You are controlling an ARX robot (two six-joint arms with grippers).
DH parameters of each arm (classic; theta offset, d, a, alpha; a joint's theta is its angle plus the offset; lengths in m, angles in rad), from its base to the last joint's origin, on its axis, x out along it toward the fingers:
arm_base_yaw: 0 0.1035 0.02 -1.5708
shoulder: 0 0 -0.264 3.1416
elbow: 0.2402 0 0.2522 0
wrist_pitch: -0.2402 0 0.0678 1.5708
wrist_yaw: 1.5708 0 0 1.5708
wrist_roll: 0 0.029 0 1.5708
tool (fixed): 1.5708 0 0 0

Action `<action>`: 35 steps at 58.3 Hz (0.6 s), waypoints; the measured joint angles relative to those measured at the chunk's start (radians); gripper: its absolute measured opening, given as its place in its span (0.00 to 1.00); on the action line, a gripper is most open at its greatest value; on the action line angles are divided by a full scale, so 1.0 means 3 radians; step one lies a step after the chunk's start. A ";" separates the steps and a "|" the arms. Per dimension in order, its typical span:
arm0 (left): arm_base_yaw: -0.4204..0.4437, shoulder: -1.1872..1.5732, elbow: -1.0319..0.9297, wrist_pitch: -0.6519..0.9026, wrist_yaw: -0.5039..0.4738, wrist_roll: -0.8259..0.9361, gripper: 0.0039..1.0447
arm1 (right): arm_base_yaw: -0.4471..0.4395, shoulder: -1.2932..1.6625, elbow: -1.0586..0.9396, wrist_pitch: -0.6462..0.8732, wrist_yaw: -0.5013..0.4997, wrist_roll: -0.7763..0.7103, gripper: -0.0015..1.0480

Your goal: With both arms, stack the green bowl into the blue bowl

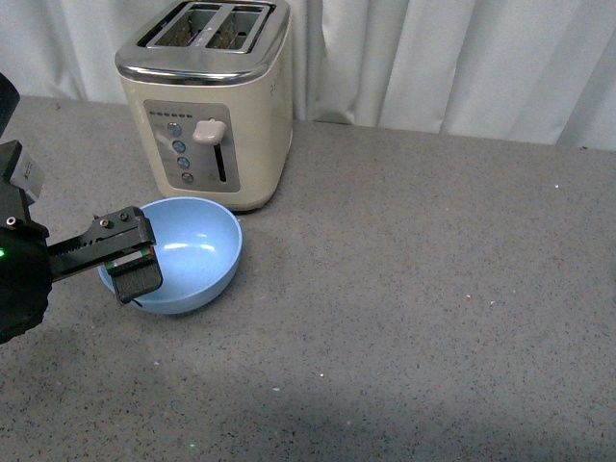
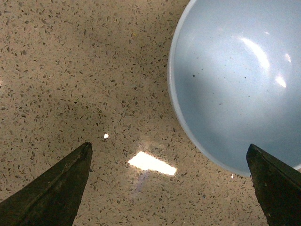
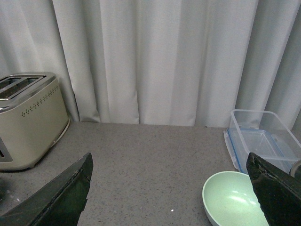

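Your left tool (image 1: 130, 258) hangs released at the near-left rim of the round light sky-blue matte plastic bowl (image 1: 192, 252). That bowl sits upright on the grey speckled desk (image 1: 433, 289), just in front of the cream two-slot toaster (image 1: 207, 106). In the left wrist view the fingers (image 2: 51, 188) are spread wide with desk and part of the blue bowl between them. The blue bowl's rim lies between the two, close by the right one.

As I judge it, the step in hand is getting a hold on that rim. Guide the tool so that one finger is inside the bowl and the other outside its wall, then lower and close. Go in gently: the bowl looks light and smooth and would probably slide toward the toaster if nudged.

Your right tool (image 3: 169, 157) is released too, holding nothing, and it does not show in the front view. Its wrist camera shows the round pale mint-green matte plastic bowl (image 3: 233, 200) upright on the desk. It sits just beside a clear plastic food container (image 3: 261, 139) and well apart from the toaster. The green bowl is outside the front view, so line up by the wrist camera. Take it by the rim on the side away from the container and lift it level.
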 joint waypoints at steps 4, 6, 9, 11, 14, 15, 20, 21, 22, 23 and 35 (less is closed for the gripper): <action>-0.0011 0.0039 0.0042 -0.0022 -0.0003 0.0000 0.94 | 0.0000 0.0000 0.0000 0.0000 0.0000 -0.0001 0.91; -0.0018 0.0062 0.0064 -0.0025 -0.0006 0.0000 0.94 | 0.0000 0.0000 0.0001 0.0000 0.0000 0.0000 0.91; -0.0025 0.0104 0.0106 -0.0032 -0.0013 0.0001 0.94 | 0.0000 0.0000 0.0001 0.0000 0.0000 0.0000 0.91; -0.0029 0.0127 0.0136 -0.0034 -0.0017 0.0010 0.94 | 0.0000 0.0000 0.0000 0.0000 0.0000 0.0000 0.91; -0.0033 0.0177 0.0203 -0.0046 -0.0027 0.0029 0.94 | 0.0000 0.0000 0.0000 0.0000 0.0000 0.0000 0.91; -0.0033 0.0186 0.0215 -0.0046 -0.0028 0.0032 0.94 | 0.0000 0.0000 0.0000 0.0000 0.0000 -0.0001 0.91; -0.0029 0.0249 0.0303 -0.0046 -0.0056 0.0078 0.94 | 0.0000 0.0000 0.0000 0.0000 0.0000 0.0000 0.91; -0.0028 0.0257 0.0312 -0.0046 -0.0057 0.0084 0.94 | 0.0000 0.0000 0.0000 0.0000 0.0000 -0.0001 0.91; -0.0027 0.0264 0.0320 -0.0046 -0.0060 0.0088 0.94 | 0.0000 0.0000 0.0000 0.0000 0.0000 0.0000 0.91; -0.0022 0.0280 0.0337 -0.0046 -0.0064 0.0102 0.94 | 0.0000 0.0000 0.0000 0.0000 0.0000 0.0000 0.91; 0.0060 0.0411 0.0408 -0.0042 -0.0104 0.0191 0.94 | 0.0000 0.0000 0.0001 0.0000 0.0000 0.0000 0.91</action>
